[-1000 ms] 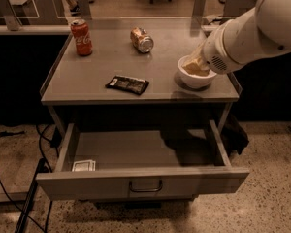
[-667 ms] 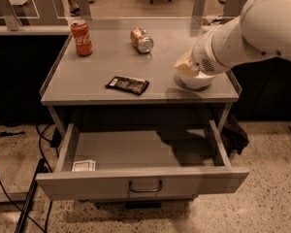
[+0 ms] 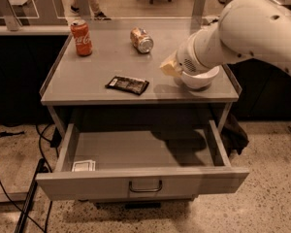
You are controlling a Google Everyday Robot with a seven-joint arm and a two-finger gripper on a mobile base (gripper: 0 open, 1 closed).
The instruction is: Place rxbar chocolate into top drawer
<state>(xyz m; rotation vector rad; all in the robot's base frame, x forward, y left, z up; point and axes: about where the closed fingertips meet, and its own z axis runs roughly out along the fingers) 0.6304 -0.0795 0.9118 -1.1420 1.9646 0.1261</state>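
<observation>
The rxbar chocolate (image 3: 127, 84), a flat dark wrapper with a white patch at its left end, lies on the grey cabinet top (image 3: 87, 81) near the front, left of centre. The top drawer (image 3: 140, 183) below is pulled out, its bar handle at the middle of the front panel. My gripper (image 3: 169, 66) hangs just above the cabinet top, to the right of the bar and apart from it. The big white arm runs off to the upper right. The gripper holds a small pale yellow item.
A white bowl (image 3: 201, 79) sits under the arm, right of the gripper. A red cola can (image 3: 81, 37) stands at the back left. A second can (image 3: 141, 40) lies on its side at the back centre. A small white packet (image 3: 83, 166) lies in the drawer's front left corner.
The arm has swung left, from over the bowl towards the rxbar chocolate. The bar, cans, bowl and drawer have not moved.
</observation>
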